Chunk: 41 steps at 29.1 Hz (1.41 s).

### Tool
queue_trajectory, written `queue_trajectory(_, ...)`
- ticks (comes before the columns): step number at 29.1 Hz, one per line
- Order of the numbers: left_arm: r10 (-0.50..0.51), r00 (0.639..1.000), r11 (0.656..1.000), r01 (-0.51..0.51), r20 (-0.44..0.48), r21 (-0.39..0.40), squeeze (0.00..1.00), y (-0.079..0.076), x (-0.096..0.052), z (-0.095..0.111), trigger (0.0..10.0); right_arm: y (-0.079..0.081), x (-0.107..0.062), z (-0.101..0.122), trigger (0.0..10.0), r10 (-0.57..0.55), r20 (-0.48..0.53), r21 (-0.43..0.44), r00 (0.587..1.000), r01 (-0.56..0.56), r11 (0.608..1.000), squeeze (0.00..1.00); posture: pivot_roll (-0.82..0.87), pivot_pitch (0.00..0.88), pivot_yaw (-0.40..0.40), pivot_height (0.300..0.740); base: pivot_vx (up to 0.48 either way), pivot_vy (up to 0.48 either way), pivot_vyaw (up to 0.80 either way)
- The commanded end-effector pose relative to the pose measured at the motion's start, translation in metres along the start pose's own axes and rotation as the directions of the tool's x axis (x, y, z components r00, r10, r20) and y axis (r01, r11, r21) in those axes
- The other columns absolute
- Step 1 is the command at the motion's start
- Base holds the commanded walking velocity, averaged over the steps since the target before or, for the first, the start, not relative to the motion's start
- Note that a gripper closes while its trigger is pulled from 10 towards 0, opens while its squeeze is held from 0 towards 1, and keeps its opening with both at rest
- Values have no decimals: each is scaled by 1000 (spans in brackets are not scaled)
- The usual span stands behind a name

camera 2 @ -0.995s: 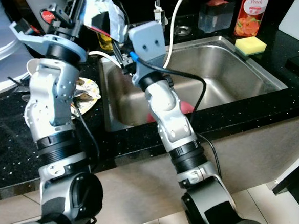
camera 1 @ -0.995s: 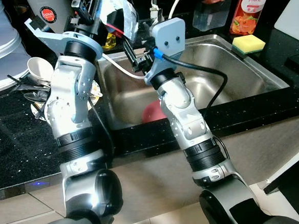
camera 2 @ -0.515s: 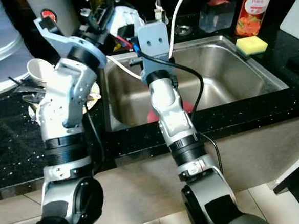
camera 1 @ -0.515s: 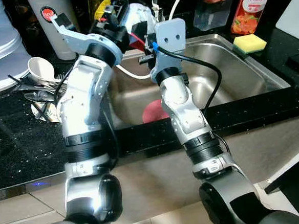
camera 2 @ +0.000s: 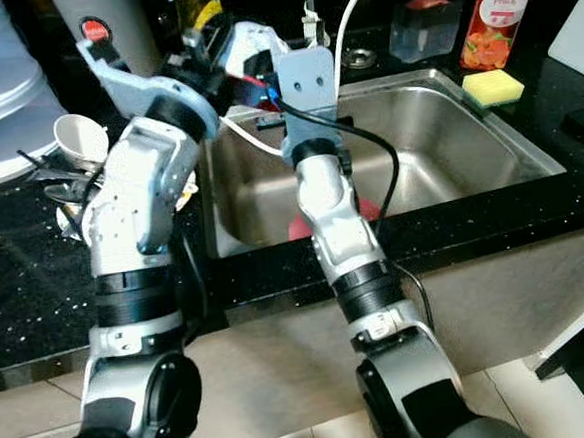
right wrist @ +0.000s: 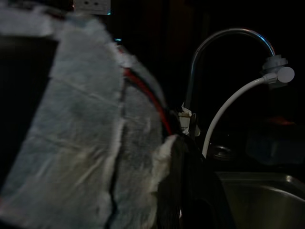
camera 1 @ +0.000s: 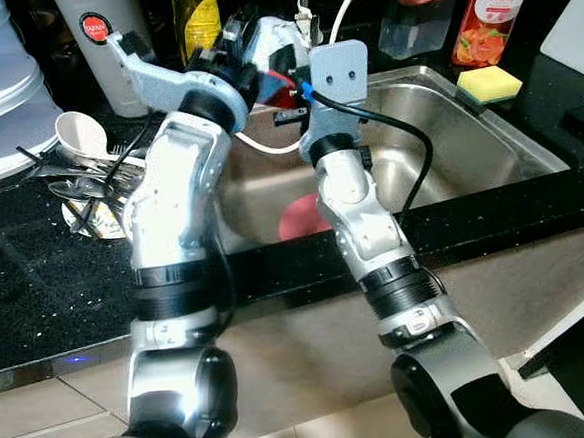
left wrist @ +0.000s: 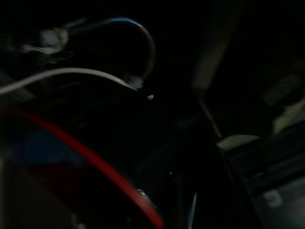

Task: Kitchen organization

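Observation:
Both arms are raised over the back left corner of the steel sink (camera 1: 466, 132). My left gripper (camera 1: 261, 56) holds a white taped bundle with a red edge and sits near the tap. That taped bundle (right wrist: 86, 133) looms close in the right wrist view. My right gripper (camera 1: 289, 104) points toward it from behind its grey wrist plate (camera 1: 337, 70), almost touching. A red plate (camera 1: 297, 219) lies in the sink bottom under the arms. The left wrist view is very dark, with just the bundle's red edge (left wrist: 95, 162) and a white hose to make out.
A white hose (camera 1: 267, 146) runs from the curved faucet (right wrist: 228, 36) into the sink. A yellow sponge (camera 1: 485, 83) and peach bottle (camera 1: 488, 10) stand at the back right. A white cup (camera 1: 81, 134) and cutlery (camera 1: 79, 189) lie on the black counter (camera 1: 36, 287) at the left.
My left arm has swung from over the counter's dishes toward the right and back, bringing its gripper and the taped bundle beside the tap. The right arm dipped slightly and moved back toward it.

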<state>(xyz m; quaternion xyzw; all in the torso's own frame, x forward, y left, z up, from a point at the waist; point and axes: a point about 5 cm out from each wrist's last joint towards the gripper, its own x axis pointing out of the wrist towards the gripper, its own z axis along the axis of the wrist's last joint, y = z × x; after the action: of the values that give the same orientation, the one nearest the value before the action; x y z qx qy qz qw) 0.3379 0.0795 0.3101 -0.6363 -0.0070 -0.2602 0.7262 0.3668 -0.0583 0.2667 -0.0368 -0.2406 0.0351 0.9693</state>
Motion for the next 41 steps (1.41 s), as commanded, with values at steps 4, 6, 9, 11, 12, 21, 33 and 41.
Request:
queue_trajectory(4, 65, 995, 993, -72, -73, -92, 1000, 22, -8, -29, 10000, -9, 6, 8, 0, -47, 44, -22, 998, 48, 999, 0, -88, 14, 68, 740, 0, 0, 0)
queue_trajectory(6, 99, 990, 991, -107, -99, -82, 0, 28, -15, -31, 10000, -11, 6, 7, 0, -54, 42, -27, 998, 55, 998, 0, -87, 15, 70, 740, 0, 0, 0)
queue_trajectory(9, 87, 991, 987, -100, -104, -128, 0, 27, -22, -30, 10000, -12, 6, 6, 0, -58, 39, -30, 998, 59, 998, 0, -89, 17, 71, 740, 0, 0, 0)
queue_trajectory(11, 67, 991, 990, -80, -119, -112, 0, 25, -28, -30, 10000, -14, 6, 5, 0, -62, 36, -35, 997, 63, 997, 0, -84, 18, 71, 740, 0, 0, 0)
queue_trajectory(12, 45, 990, 992, -61, -131, -115, 0, 24, -33, -30, 10000, -15, 6, 4, 0, -66, 34, -39, 997, 67, 997, 0, -81, 20, 69, 740, 0, 0, 0)
queue_trajectory(21, 93, 941, 881, 75, -327, 466, 0, 30, -77, -28, 10000, -32, 8, -28, 0, -78, -152, -57, 985, 70, 996, 0, -60, 21, 59, 740, 0, 0, 0)
queue_trajectory(33, 272, 920, 447, 138, -281, 884, 0, 25, -81, 8, 10000, -54, 11, -66, 10000, 60, -511, 222, 858, 64, 973, 0, -50, 4, 42, 740, 0, 0, 0)
queue_trajectory(41, 343, 900, 309, 161, -268, 937, 0, 31, -83, 18, 10000, -56, 12, -79, 10000, 106, -613, 260, 783, 73, 963, 0, -55, 0, 47, 740, 0, 0, 0)
